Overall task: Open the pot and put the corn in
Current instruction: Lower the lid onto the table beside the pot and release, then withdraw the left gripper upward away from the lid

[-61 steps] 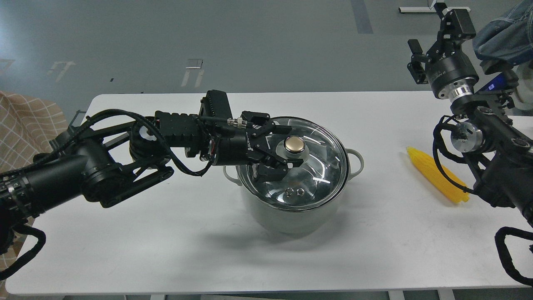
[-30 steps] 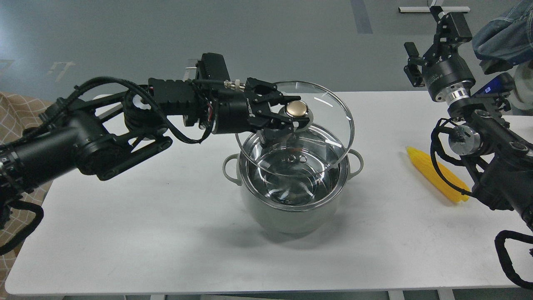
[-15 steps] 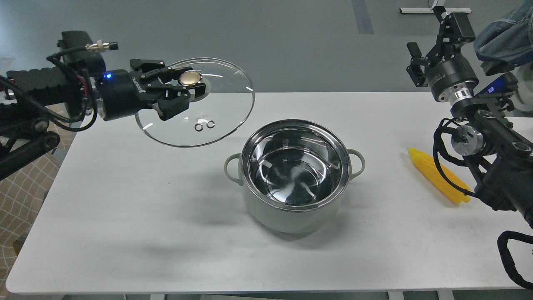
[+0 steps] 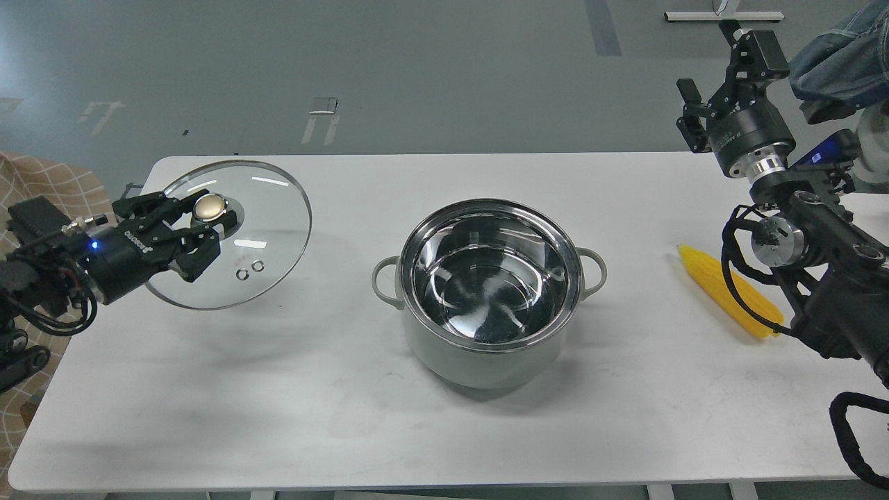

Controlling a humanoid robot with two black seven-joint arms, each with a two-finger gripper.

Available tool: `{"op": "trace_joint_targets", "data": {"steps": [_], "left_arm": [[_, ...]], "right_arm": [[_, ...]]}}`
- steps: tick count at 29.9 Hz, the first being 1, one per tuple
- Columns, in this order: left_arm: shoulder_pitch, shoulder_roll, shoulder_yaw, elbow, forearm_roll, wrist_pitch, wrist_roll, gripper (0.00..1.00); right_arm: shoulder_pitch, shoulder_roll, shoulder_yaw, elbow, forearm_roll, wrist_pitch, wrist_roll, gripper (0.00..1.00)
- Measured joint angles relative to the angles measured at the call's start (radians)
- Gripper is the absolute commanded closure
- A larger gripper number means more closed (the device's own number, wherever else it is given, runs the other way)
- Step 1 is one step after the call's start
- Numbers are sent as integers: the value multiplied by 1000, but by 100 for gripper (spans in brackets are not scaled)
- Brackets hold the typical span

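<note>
In the head view, the pot [image 4: 492, 292] is seen at the centre of the frame on the white table [image 4: 347, 389], uncovered, its steel interior empty. The glass lid [image 4: 233, 236] is held at the left of the frame, above the table's left end, tilted; its gold knob [image 4: 210, 205] is clamped between the fingers of the left gripper [image 4: 201, 232], so that gripper is occupied.

The corn [image 4: 729, 290] is found at the right of the frame, lying on the table well apart from the pot, partly hidden behind the right arm's cables. Its long axis runs diagonally, from the tapered end at upper left to the blunt end at lower right.

The right gripper [image 4: 719, 73] is raised at the upper right corner, its fingers spread with nothing between them. The corn lies below it in the frame, around the middle of the table's depth.

The opening step is judged done, though the lid is not yet set down. The corn is judged to fall to the right arm, which is much the nearer; a descent towards the cob would be needed, with the fingers turned across its diagonal axis.
</note>
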Motion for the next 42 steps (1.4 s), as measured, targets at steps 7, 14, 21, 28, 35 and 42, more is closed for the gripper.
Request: {"op": "trace_joint_targets", "data": {"steps": [7,14,21,28,35,42], "left_arm": [[49,-57,1,74,-7,0,0,92],[51,-148,-2,169,-10,0,0,89],[52,-194,0,230,-10,0,0,58],[52,-209,1,244,-10,0,0,28],[51,-229,3,279,-10,0,0,26],[-62,-189,-23,209,-198,0,0,24]], "right_arm": [[-2,-1,0,1,0,0,0,1],[-2,0,0,1,0,0,0,0],[-8,0,0,0,0,0,0,1],[-9,1,0,0,0,-1,0,1],[-9,0,0,2,0,0,0,1],[-9,-16,0,2,0,0,0,1]]}}
